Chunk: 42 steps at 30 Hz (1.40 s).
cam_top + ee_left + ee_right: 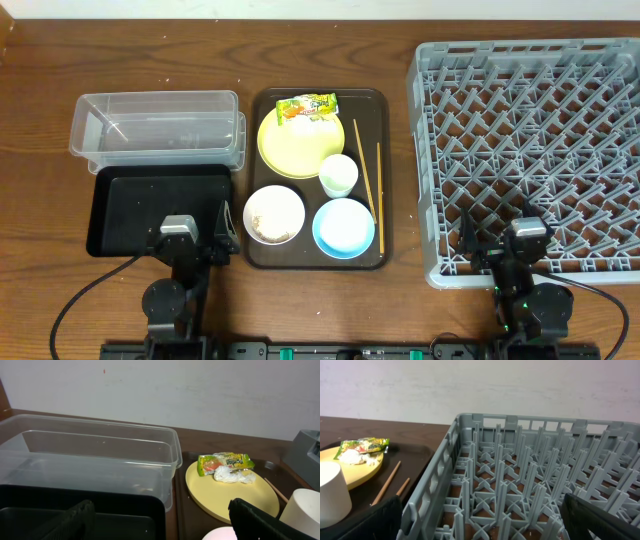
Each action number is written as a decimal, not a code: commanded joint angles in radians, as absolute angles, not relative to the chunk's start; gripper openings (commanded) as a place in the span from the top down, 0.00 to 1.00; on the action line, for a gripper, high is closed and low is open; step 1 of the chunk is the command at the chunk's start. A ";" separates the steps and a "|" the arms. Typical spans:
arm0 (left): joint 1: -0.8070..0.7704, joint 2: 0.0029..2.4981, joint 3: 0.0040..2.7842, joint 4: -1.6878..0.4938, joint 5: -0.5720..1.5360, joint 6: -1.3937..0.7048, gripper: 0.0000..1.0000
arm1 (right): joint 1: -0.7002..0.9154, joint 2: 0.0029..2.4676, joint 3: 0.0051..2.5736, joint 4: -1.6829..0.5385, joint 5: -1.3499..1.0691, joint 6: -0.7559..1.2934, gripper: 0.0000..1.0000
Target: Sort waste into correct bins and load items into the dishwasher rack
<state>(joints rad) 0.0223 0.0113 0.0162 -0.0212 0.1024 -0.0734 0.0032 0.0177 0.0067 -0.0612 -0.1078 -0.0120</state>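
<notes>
Landmark: serving tray (366, 101), mid-table (200, 55).

On it:
- plate (288, 152) in the far-left part
- snack wrapper (306, 106) on the plate's far edge
- cup (339, 175) at the plate's near-right rim
- bowl (274, 203) holding food scraps (271, 226), near left
- empty bowl (344, 227) near right, just beside the first
- two chopsticks (363, 165) lengthwise along the right side, right of cup and empty bowl

Left of the serving tray:
- plastic tub (155, 96) at the far end
- shallow tray (125, 210) in front of the tub

Right of the serving tray:
- dishwasher rack (530, 150), close but apart
</notes>
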 commanded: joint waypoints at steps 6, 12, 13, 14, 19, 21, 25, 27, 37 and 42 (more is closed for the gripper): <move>0.017 0.011 0.004 -0.060 0.127 -0.064 0.12 | 0.014 0.020 0.006 -0.065 -0.102 -0.024 0.01; 0.017 0.011 0.004 -0.060 0.127 -0.063 0.12 | 0.014 0.020 0.006 -0.065 -0.102 -0.023 0.01; 0.017 0.011 0.004 -0.060 0.127 -0.064 0.12 | 0.014 0.020 0.006 -0.065 -0.102 -0.024 0.01; 0.017 0.011 0.004 -0.060 0.127 -0.064 0.12 | 0.014 0.020 0.006 -0.065 -0.102 -0.024 0.01; 0.017 0.011 0.004 -0.060 0.127 -0.064 0.12 | 0.014 0.020 0.006 -0.065 -0.102 -0.023 0.01; 0.017 0.011 0.004 -0.060 0.127 -0.064 0.12 | 0.014 0.020 0.006 -0.065 -0.102 -0.024 0.01; 0.017 0.011 0.004 -0.060 0.127 -0.064 0.12 | 0.014 0.020 0.006 -0.065 -0.102 -0.023 0.01; 0.017 0.011 0.004 -0.060 0.127 -0.064 0.12 | 0.014 0.020 0.006 -0.065 -0.102 -0.023 0.01; 0.017 0.011 0.004 -0.059 0.127 -0.064 0.12 | 0.014 0.020 0.006 -0.065 -0.113 -0.015 0.01; 0.017 0.017 0.004 -0.061 0.112 -0.064 0.12 | 0.014 0.020 0.006 -0.064 -0.112 -0.015 0.01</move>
